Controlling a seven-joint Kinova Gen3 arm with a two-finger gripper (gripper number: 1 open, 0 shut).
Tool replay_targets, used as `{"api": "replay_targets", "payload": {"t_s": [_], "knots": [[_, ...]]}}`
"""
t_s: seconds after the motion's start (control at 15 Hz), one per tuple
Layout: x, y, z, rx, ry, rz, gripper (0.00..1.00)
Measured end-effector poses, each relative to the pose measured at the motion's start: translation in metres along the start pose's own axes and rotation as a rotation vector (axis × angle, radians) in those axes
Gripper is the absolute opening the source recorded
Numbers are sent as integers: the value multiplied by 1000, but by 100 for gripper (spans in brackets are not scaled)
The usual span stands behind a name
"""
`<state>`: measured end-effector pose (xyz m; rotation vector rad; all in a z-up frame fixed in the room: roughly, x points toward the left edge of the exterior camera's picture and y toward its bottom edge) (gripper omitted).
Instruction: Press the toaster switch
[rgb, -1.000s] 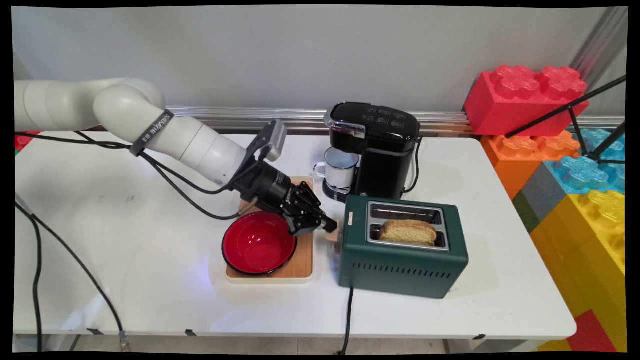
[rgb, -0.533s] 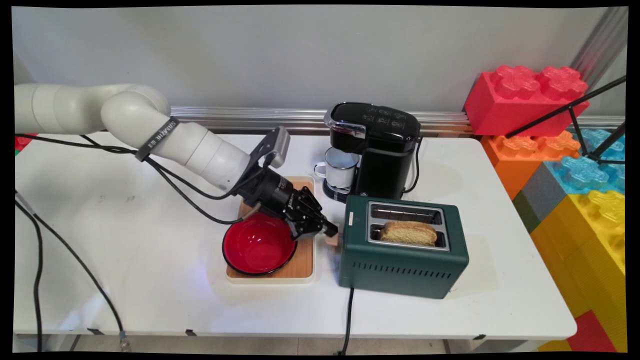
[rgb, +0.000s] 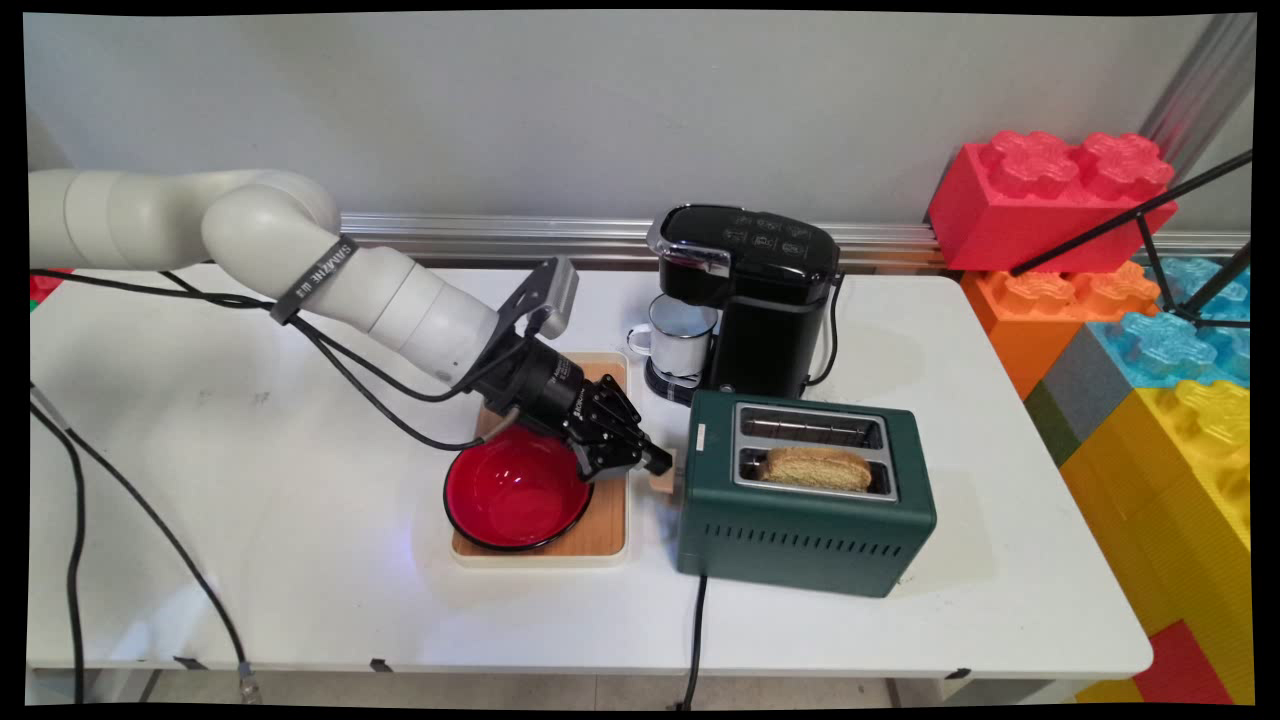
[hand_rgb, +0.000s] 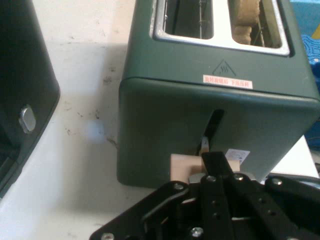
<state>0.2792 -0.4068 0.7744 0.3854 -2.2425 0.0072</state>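
A dark green toaster stands right of centre on the table, with a slice of bread sunk in its near slot. My gripper is shut, and its tip rests on the beige lever knob at the toaster's left end. In the hand view the fingertips press on the knob, low in the slot of the toaster's end wall. The bread shows in the right-hand slot there.
A red bowl sits on a wooden tray just under the wrist. A black coffee machine with a white mug stands behind the toaster. Big toy bricks are stacked past the table's right edge. The toaster's cord hangs over the front.
The gripper has pushed down slightly on the lever knob, and the bread has sunk lower into the toaster slot.
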Motion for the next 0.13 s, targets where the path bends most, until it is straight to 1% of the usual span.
{"api": "replay_targets", "payload": {"t_s": [0.13], "knots": [[-1,0,-1,0,-2,0,0]]}}
